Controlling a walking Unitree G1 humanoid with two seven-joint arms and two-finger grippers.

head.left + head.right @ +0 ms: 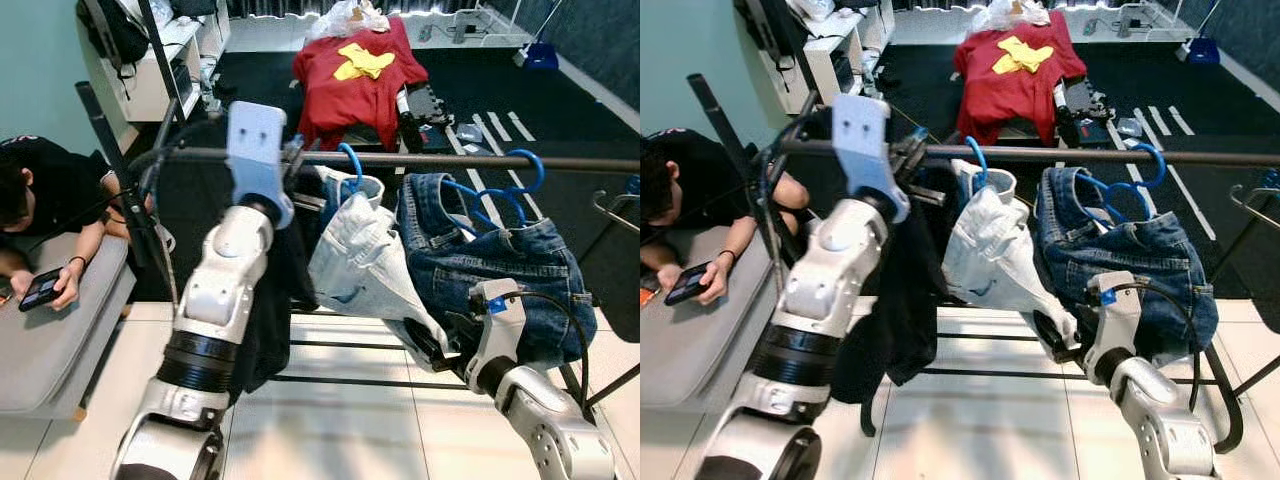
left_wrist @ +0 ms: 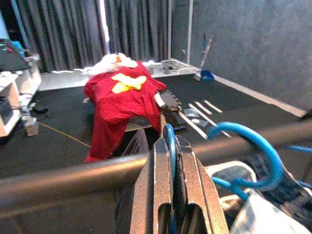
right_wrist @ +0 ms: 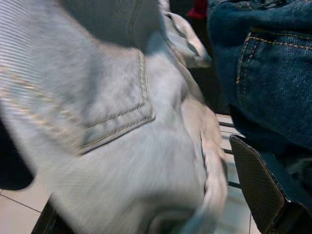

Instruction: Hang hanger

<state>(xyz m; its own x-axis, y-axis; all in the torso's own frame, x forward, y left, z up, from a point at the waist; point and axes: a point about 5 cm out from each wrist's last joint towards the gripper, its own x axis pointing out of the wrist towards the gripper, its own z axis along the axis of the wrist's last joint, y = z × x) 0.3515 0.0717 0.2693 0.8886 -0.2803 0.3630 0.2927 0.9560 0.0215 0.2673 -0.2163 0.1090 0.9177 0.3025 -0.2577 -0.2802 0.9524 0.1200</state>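
My left gripper is raised at the dark clothes rail and shut on the hook of a blue hanger, right at the rail. A black garment hangs below it. On the rail to the right hang light denim jeans on a blue hook and dark blue jeans on another blue hanger. My right gripper sits low under the light jeans, open, with the pale denim lying between its fingers.
A person sits on a grey couch at the left, holding a phone. A red shirt is draped further back on the black mat. A bare hanger hangs at the far right. The rack's base bars cross the tiled floor.
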